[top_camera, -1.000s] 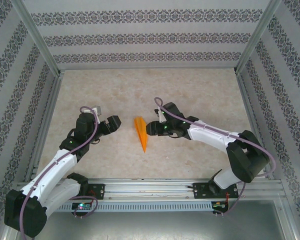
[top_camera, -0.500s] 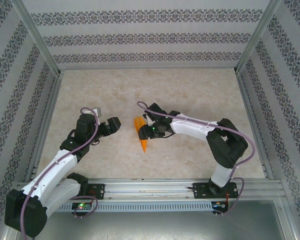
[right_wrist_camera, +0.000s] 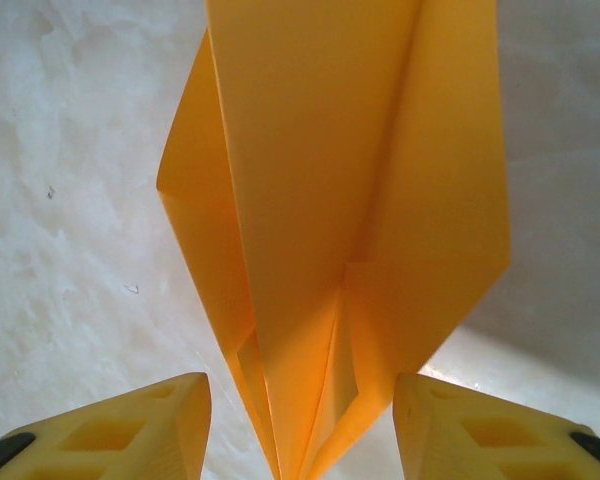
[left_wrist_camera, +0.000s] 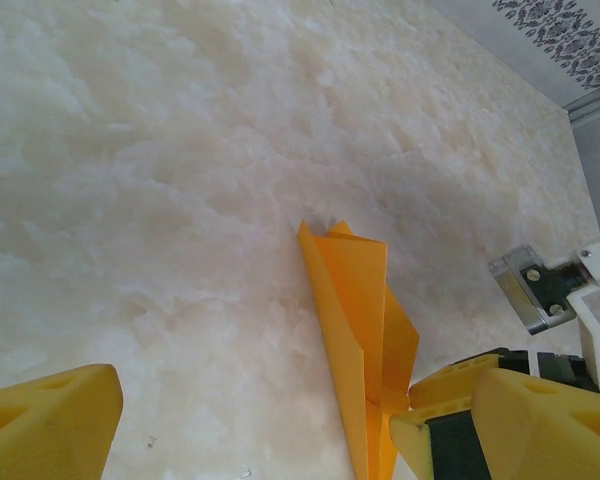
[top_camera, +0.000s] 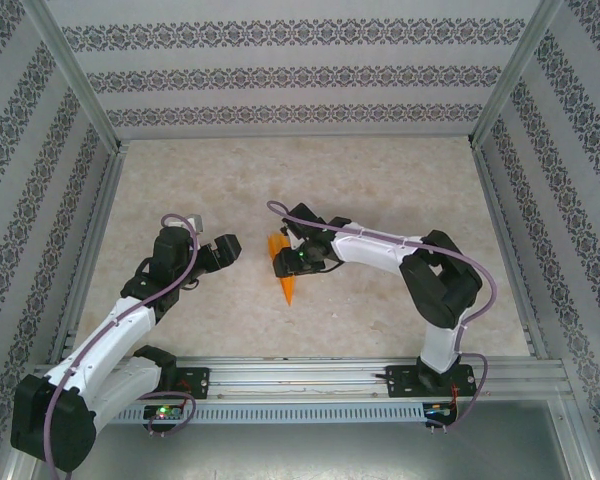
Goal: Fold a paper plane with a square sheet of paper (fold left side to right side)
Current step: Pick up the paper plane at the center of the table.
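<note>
The square sheet of paper lies folded into an orange paper plane (top_camera: 289,285) at mid-table, its tip pointing toward the near edge. My right gripper (top_camera: 285,258) hangs over the plane's middle. In the right wrist view its yellow fingers (right_wrist_camera: 130,430) stand apart on either side of the plane's layered folds (right_wrist_camera: 330,200), with a gap on each side. My left gripper (top_camera: 230,249) is open just left of the plane. In the left wrist view the plane (left_wrist_camera: 355,300) runs up beside the right-hand finger (left_wrist_camera: 480,420).
Patterned walls (top_camera: 300,75) close off the table's far side and both flanks. An aluminium rail (top_camera: 300,375) carrying both arm bases runs along the near edge. Part of the right arm's wrist (left_wrist_camera: 550,285) shows beyond the plane in the left wrist view.
The right arm has swung left, bringing its gripper from beside the plane to over its middle. The left arm has hardly moved.
</note>
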